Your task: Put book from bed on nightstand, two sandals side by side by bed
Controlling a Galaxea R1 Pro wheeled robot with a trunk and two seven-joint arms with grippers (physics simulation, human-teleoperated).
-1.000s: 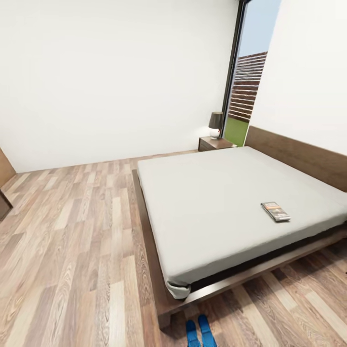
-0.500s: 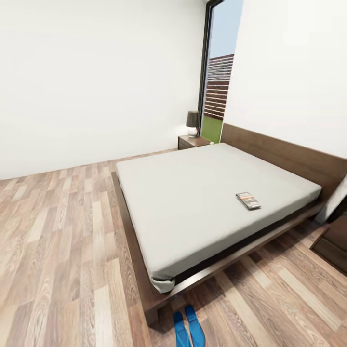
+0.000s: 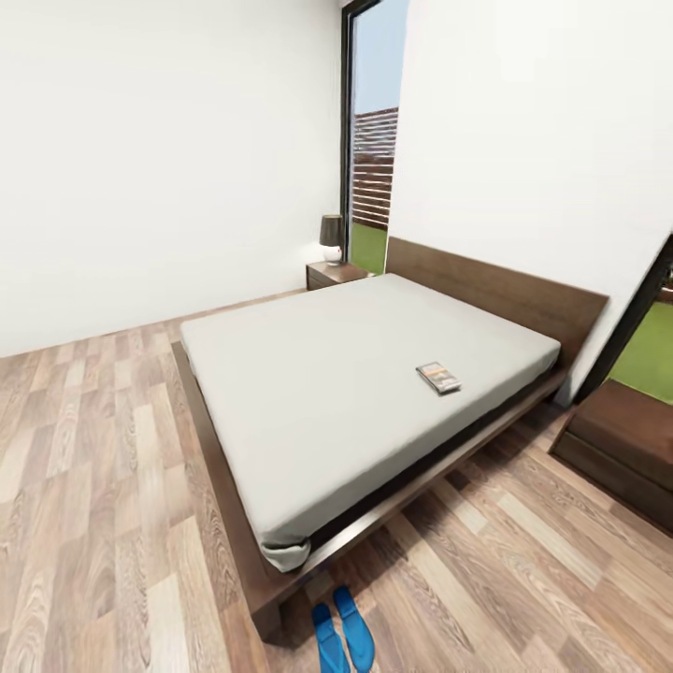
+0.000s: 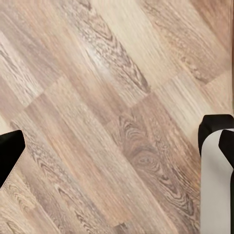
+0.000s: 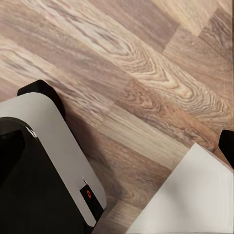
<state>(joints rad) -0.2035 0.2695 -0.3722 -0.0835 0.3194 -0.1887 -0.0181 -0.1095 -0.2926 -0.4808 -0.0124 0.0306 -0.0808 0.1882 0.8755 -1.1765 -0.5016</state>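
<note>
Now the head view is swinging right, so the bed [image 3: 355, 374] is sliding left and a near nightstand [image 3: 628, 439] is coming in at right. Book [image 3: 438, 377] is lying on the mattress; sandals [image 3: 342, 634] are lying paired by its near corner. Both tools are open.

A bedroom in a home.

A large low bed [image 3: 374, 374] with a dark wooden frame, headboard and bare pale-grey mattress dominates the room. Beside its headboard at the far corner stands a nightstand [image 3: 335, 274] carrying a small lamp [image 3: 331, 237]; a second dark wooden nightstand [image 3: 626, 449] sits on the bed's near side. Behind the headboard, tall dark-framed windows [image 3: 372, 150] show grass and a slatted fence. White walls and a wood-plank floor [image 3: 103, 467] surround the bed, with blue sandals [image 3: 342, 631] by its foot.
</note>
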